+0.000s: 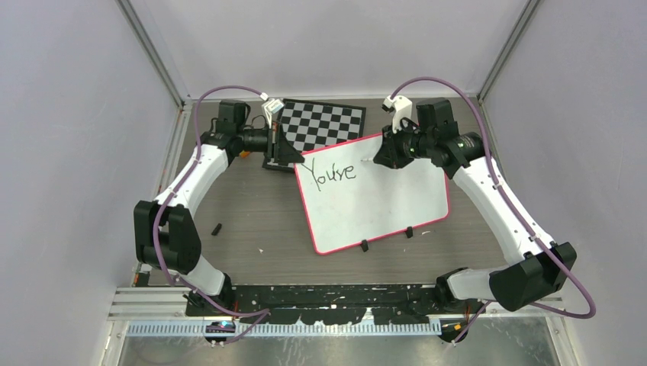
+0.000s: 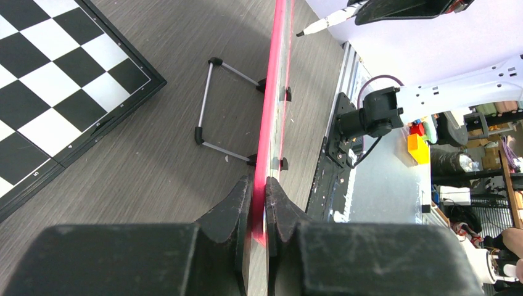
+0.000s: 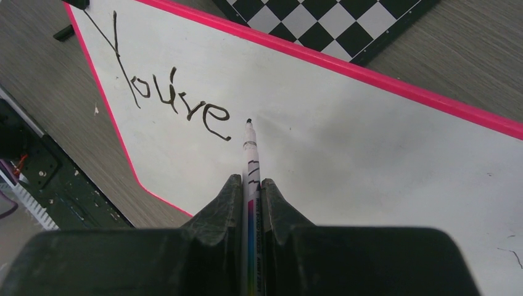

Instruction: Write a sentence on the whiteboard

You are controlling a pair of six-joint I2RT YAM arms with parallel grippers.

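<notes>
**Grey Table, Pale Walls: One Word Down on the Whiteboard**

Your left gripper (image 2: pixel 259 185) is clamped on the pink-red frame of the whiteboard (image 1: pixel 381 206) at its far left corner, one finger on each face. Your right gripper (image 3: pixel 251 185) is closed around a marker (image 3: pixel 250 154). The marker juts out past the fingertips, its black tip just right of the last letter written. The tip is not touching the surface.

The sentence (image 3: pixel 172 102) reads only "You're", in thin black strokes near the corner your left arm holds. Faint smudges mark the rest of the white face.

The board sits askew at mid-table, with two black clips (image 1: pixel 365 245) on its near long edge. Your left wrist view sees the board edge-on, with a wire stand (image 2: pixel 213 102) on the side toward the checkerboard (image 1: pixel 320 126). The checkerboard lies flat on the wood-grain table (image 1: pixel 252 206), just beyond the board's far corner. A small black piece (image 1: pixel 217 228) lies on the table near your left arm's elbow.
</notes>
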